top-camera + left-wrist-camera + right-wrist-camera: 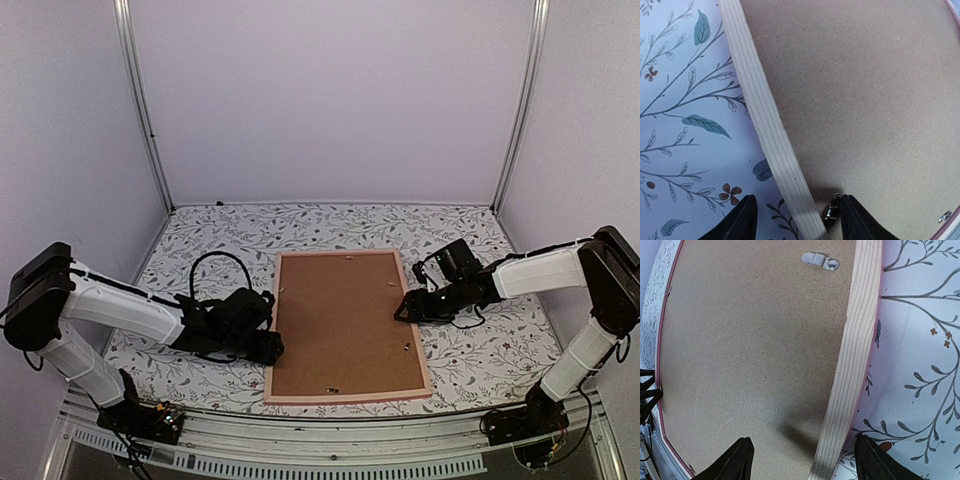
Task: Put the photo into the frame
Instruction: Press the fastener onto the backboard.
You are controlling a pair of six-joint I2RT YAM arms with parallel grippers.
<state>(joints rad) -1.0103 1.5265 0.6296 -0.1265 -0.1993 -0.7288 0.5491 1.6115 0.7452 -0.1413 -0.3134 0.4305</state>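
The frame [417, 330] lies face down in the middle of the table, with a plain brown backing board [340, 320] filling it. The photo is hidden. My left gripper [272, 347] is low at the frame's left rail [762, 110] near the front corner. It is open [797, 200] and straddles the rail, its inner finger touching a small metal clip [832, 210] on the board [865, 100]. My right gripper [402, 310] is open [802, 439] astride the right rail [855, 355], one finger over the board [750, 350], the other over the cloth.
A floral cloth [480, 350] covers the table. More metal clips sit on the board's edges [821, 260] [946, 216]. A black cable [215, 262] loops behind the left arm. White walls close in the back and sides; a metal rail [330, 440] runs along the near edge.
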